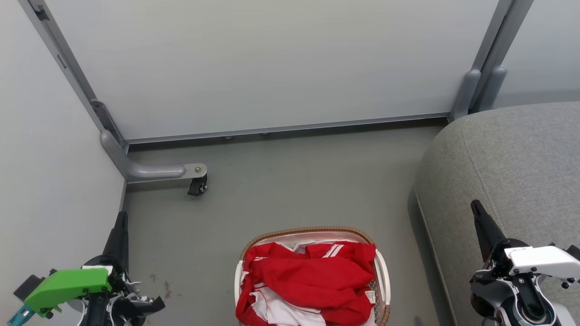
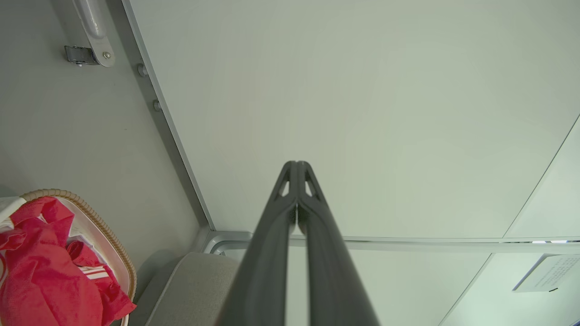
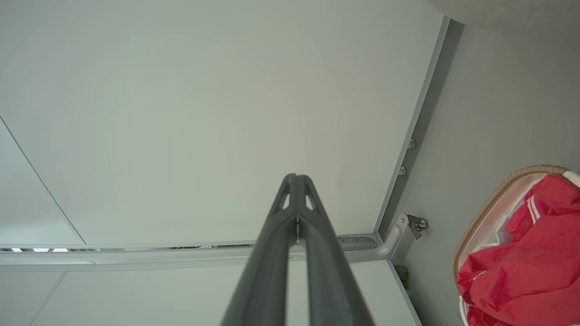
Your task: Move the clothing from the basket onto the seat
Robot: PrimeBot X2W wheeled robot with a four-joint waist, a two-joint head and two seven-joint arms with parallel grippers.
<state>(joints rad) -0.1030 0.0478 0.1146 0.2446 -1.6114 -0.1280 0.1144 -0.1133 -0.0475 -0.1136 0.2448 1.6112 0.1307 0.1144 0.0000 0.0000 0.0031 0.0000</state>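
We see the clothing [image 1: 312, 276] heaped in the basket [image 1: 308, 231] at bottom centre; the seat [image 1: 512, 163] lies right; our left claw [image 1: 121, 217] and right claw [image 1: 475, 204] sit closed at the lower corners.

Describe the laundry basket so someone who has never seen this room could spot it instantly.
Find the large grey sofa seat on the right. On the floor to its left sits an oval white basket. Its brown woven rim and heap of red-and-white clothing set it apart.
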